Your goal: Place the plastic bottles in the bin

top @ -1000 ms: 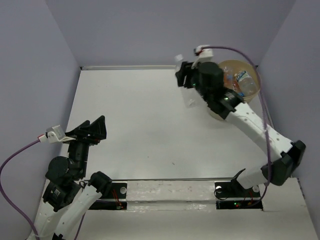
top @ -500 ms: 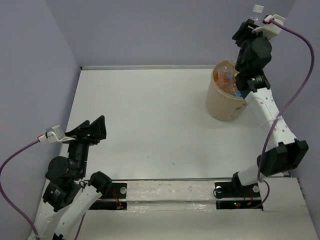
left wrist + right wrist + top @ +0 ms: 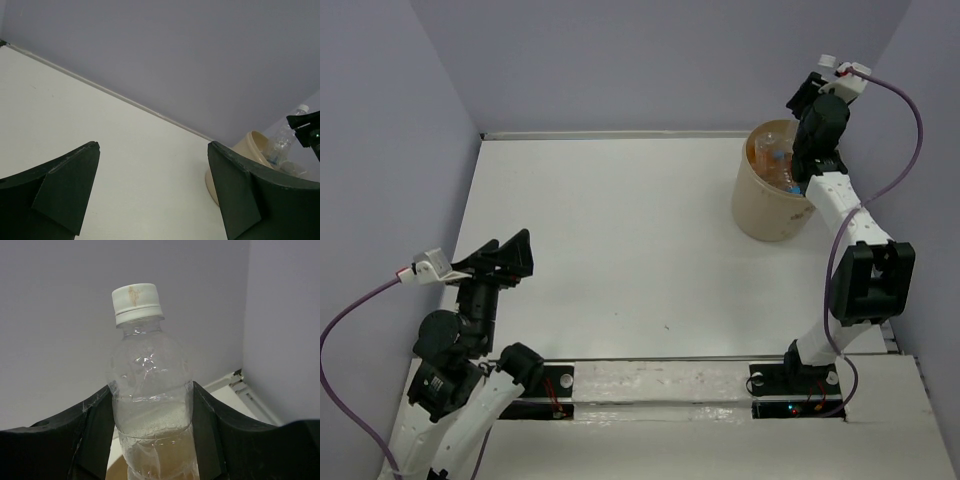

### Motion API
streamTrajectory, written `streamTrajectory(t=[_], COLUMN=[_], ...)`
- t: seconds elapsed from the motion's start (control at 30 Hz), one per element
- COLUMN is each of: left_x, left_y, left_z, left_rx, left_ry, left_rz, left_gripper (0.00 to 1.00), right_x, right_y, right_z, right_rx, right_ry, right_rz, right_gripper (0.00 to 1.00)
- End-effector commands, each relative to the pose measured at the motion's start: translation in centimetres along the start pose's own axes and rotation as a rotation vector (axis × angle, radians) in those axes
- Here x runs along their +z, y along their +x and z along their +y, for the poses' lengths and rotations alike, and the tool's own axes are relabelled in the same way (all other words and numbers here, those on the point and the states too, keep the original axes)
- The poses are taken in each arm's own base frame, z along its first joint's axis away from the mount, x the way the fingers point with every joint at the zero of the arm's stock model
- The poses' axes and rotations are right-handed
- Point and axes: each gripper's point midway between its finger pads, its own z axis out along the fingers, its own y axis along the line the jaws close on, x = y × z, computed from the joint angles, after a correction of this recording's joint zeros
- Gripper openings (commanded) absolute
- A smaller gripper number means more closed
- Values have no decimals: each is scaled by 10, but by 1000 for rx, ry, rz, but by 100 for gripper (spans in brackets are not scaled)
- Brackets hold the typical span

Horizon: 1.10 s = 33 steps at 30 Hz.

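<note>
My right claw, clamped on the clear bottle, is held up above the bin; left claw stays apart.

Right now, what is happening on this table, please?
The right gripper holds a clear plastic bottle with a white cap, raised above the round tan bin at the far right. Other bottles lie inside the bin. The left gripper is open and empty at the near left.

The clear bottle is cut off at its bottom.
</note>
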Motion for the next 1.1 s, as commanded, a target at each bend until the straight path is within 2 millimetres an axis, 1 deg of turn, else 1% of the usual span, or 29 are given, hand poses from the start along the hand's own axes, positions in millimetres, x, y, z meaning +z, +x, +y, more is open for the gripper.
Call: streamTrajectory(t=[0.0, 0.07, 0.1, 0.17, 0.23, 0.33, 0.4, 0.47, 0.5, 0.53, 0.57, 0.63, 0.67, 0.8, 0.83, 0.9, 0.93, 1.0, 1.03, 1.07], left_x=[8, 8, 9, 9, 9, 9, 9, 9, 10, 10, 10, 9, 9, 8, 8, 9, 9, 9, 9, 9], left_y=[-4, -3, -2, -2, -2, -2, -3, -2, -2, -1, -1, -2, -3, -5, -4, -4, -2, -2, -2, -2], left_z=[-6, -7, -6, -7, -7, -6, -6, -6, -6, -6, -6, -6, -5, -5, -5, -6, -5, -6, -6, -7], left_rx=[12, 16, 17, 20, 21, 19, 17, 18, 21, 22, 23, 22, 22, 16, 16, 18, 21, 23, 22, 22], left_ry=[12, 18, 15, 17, 15, 14, 14, 12, 11, 12, 14, 12, 11, 12, 10, 12, 10, 11, 13, 16], left_rz=[-22, -19, -17, -14, -14, -18, -19, -19, -16, -14, -15, -19, -19, -27, -27, -24, -18, -16, -17, -16], left_gripper=[99, 99, 99, 99, 99, 99, 99, 99, 99, 99, 99, 99, 99, 99, 99, 99, 99, 99, 99, 99], right_x=[-14, -17, -19, -25, -29, -38, -42, -46, -47, -47, -47, -46, -46, -51, -55, -60, -67, -76, -86, -92], right_y=[17, 33, 46, 57, 61, 67, 66, 55, 54, 49, 37, 25, 15, -8, -22, -30, -43, -53, -61, -63], right_z=[16, 16, 16, 17, 18, 16, 13, 13, 12, 12, 13, 14, 16, 16, 18, 19, 20, 19, 16, 13], right_rx=[104, 115, 114, 122, 131, 139, 150, 153, 149, 149, 150, 147, 146, 166, 185, 200, 223, 241, 258, 264], right_ry=[-109, -119, -127, -153, -167, -175, -169, -173, -164, -159, -157, -148, -144, -139, -149, -158, -168, -179, -181, -179], right_rz=[-23, 5, 28, 50, 57, 77, 76, 65, 78, 75, 70, 75, 80, 68, 51, 53, 35, 27, 14, 11], right_gripper=[40, 42, 43, 46, 47, 57, 69, 78, 82, 82, 86, 89, 89, 89, 89, 89, 88, 85, 82, 81])
